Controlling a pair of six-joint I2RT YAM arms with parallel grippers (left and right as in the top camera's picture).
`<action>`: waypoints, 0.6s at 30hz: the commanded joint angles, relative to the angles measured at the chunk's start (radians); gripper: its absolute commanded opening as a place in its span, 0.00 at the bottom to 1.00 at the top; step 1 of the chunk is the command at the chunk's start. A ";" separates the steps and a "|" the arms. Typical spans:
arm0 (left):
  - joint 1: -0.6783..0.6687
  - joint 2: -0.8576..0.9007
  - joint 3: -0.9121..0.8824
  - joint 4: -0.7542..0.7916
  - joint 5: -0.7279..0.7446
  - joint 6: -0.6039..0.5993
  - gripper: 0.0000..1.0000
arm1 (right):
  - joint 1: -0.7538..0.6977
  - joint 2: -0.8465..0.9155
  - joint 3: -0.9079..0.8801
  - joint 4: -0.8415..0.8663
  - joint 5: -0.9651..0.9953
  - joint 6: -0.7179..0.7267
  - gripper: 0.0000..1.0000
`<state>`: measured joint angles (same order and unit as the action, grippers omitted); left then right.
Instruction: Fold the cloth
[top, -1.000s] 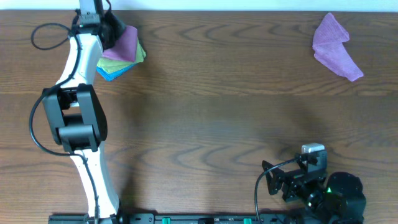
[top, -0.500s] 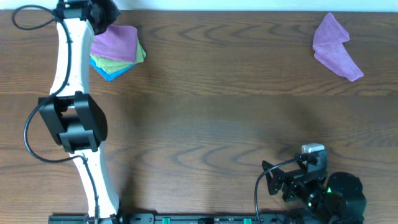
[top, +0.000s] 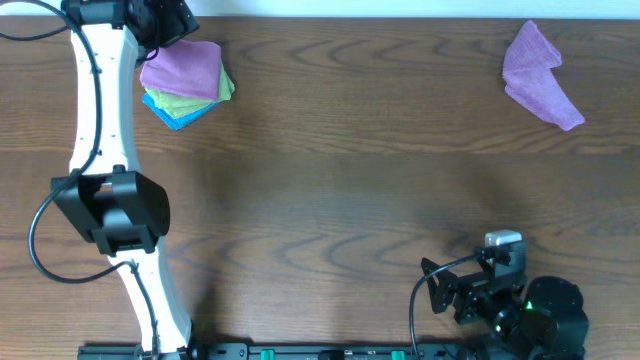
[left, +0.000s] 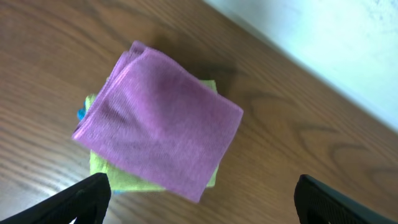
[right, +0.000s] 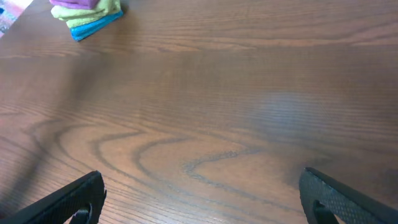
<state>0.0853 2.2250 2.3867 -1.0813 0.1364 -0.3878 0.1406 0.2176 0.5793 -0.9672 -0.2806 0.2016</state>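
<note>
Now the left gripper (left: 200, 202) sits farther toward the table's far left corner than a second ago, jaws spread wide and empty. The cloth (top: 185, 68) lies folded, uncovered, atop the green cloth (top: 222, 90) and blue cloth (top: 178, 117). Right gripper (right: 200, 199) parked, jaws apart. Dark wood-grain table (top: 330, 190); white wall (left: 323, 37); lavender cloth (top: 540, 72) crumpled far right.

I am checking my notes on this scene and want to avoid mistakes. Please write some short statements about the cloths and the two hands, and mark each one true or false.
1. The orchid cloth lies folded on top of the green cloth. True.
2. The left hand grips the orchid cloth. False: its fingers are open and do not touch the cloth.
3. A blue cloth is at the bottom of the stack. True.
4. The lavender cloth lies neatly folded beside the stack. False: it is crumpled at the far right, away from the stack.
5. The right hand is over the stack. False: it is open near the table's front right edge.
</note>
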 joint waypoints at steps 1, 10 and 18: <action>0.006 -0.051 0.027 -0.018 -0.056 0.017 0.96 | -0.010 -0.005 -0.005 0.001 -0.004 0.011 0.99; 0.007 -0.127 0.027 -0.209 -0.161 0.015 0.63 | -0.010 -0.005 -0.005 0.001 -0.004 0.011 0.99; 0.006 -0.155 0.027 -0.433 -0.170 0.130 0.95 | -0.010 -0.005 -0.005 0.001 -0.004 0.011 0.99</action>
<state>0.0853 2.0876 2.3905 -1.4693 -0.0082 -0.3229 0.1406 0.2176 0.5793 -0.9676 -0.2802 0.2016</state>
